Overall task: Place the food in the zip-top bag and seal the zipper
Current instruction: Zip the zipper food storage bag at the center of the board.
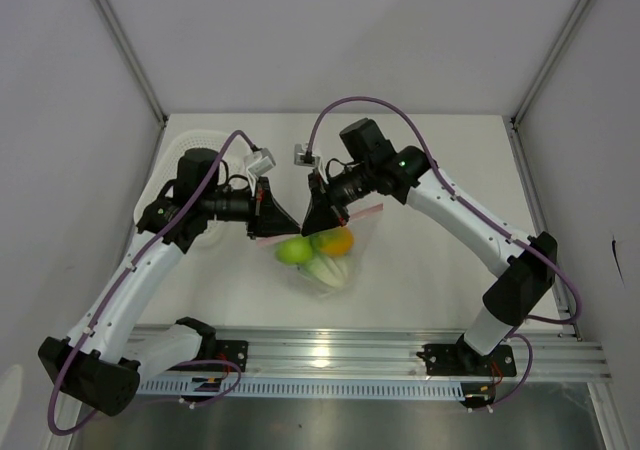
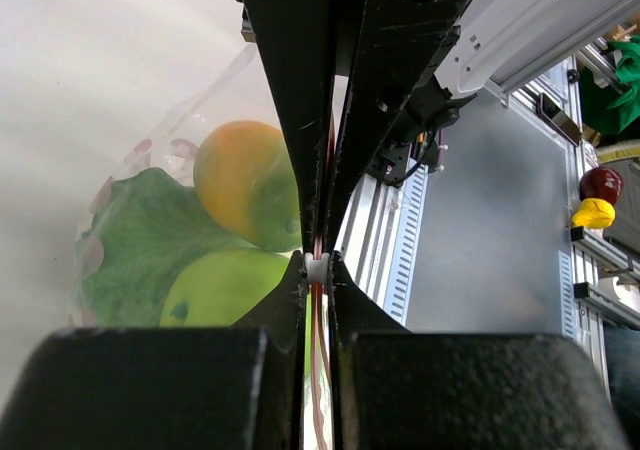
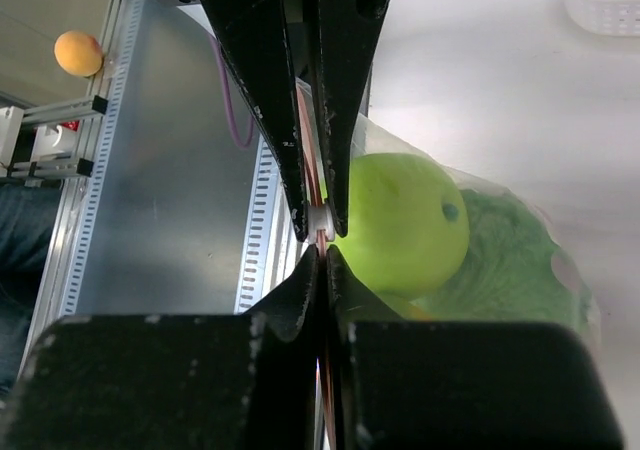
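We find both pincers clamped on the zipper (image 2: 319, 360) — the left pincer (image 2: 318, 263) and right pincer (image 3: 321, 232) side by side along the mouth of the zip-top bag (image 1: 356, 232). The bag is mid-desk (image 1: 430, 270), holding the green apple (image 1: 292, 251), orange fruit (image 1: 336, 241) and cabbage (image 1: 328, 272)

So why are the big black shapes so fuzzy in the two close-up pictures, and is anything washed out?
Left wrist view: the jaws pinching the zipper sit too near the lens, so blur; the orange fruit is sharp, the table looks washed-out. Right wrist view: same blur, crisp green apple. Top view: evenly lit, sharp.
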Robot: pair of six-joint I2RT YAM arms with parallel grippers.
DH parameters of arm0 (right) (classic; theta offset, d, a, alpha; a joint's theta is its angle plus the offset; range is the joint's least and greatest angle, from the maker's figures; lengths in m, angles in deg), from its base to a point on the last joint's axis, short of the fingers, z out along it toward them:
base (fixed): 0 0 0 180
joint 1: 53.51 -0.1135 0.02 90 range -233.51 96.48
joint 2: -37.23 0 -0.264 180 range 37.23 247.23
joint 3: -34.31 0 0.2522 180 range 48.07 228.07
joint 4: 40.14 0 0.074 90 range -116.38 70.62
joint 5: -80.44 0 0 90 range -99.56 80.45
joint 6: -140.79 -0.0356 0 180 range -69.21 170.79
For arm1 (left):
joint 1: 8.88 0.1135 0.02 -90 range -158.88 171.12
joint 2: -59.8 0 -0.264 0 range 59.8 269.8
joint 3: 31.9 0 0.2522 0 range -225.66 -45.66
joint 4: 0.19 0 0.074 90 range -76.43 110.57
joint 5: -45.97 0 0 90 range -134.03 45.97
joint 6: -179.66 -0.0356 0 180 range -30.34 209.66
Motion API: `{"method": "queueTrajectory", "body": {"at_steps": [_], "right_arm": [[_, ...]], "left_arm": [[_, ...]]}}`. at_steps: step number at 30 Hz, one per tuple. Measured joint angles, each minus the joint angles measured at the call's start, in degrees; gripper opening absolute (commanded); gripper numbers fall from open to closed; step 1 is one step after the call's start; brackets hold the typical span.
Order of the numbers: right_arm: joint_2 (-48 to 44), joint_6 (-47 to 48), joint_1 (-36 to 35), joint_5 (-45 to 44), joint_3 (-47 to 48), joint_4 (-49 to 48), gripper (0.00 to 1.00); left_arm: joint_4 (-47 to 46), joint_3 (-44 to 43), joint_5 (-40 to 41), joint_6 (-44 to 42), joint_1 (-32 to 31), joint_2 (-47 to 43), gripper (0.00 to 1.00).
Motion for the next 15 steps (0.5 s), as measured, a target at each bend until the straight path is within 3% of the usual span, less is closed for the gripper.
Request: {"method": "queueTrajectory", "body": {"at_steps": [7,15], "right_arm": [[-1.05,-1.22,-0.39,-2.25,-2.73,-3.06,0.00],[-5.84,-4.42,-0.22,-8.41,-10.40,-10.99,0.00]], "left_arm": [[1.40,0.00,1.75,-0.13,0.00,-0.02,0.01],[2.93,0.92,9.03,-0.24,-0.04,-3.26,0.01]]}}
